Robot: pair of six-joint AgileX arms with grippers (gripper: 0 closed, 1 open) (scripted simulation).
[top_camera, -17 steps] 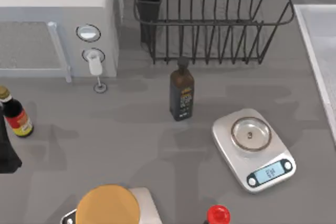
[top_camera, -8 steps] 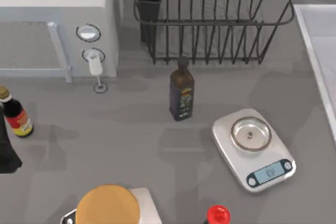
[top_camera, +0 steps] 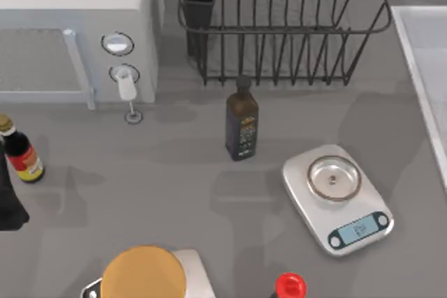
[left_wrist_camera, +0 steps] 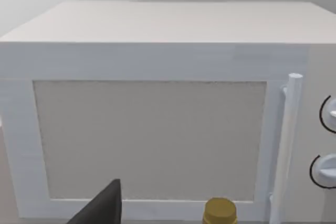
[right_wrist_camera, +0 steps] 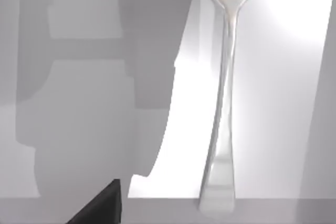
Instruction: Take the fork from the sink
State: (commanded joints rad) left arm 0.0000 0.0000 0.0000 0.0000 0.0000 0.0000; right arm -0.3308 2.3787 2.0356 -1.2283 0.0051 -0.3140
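Worktop, flat matte grey, carries everything. The sink is a pale, smooth rectangular basin with a raised rim at the top view's right edge. The right end effector hangs over the sink's floor and throws a blocky shadow on it; whether it is spread or pressed together cannot be told. A boxy white microwave with a frosted door panel and a round bar handle faces the left end effector, which sits parked at the left edge of the top view, its state likewise not to be told. Beyond both stands a black wire dish rack. A silver kitchen scale with a round pan lies between the two end effectors, beside a dark brown bottle. A red-labelled sauce bottle with a gold cap stands just beside the left end effector. The fork, slim, glossy metal, lies flat on the sink floor close ahead of the right end effector, ungrasped.
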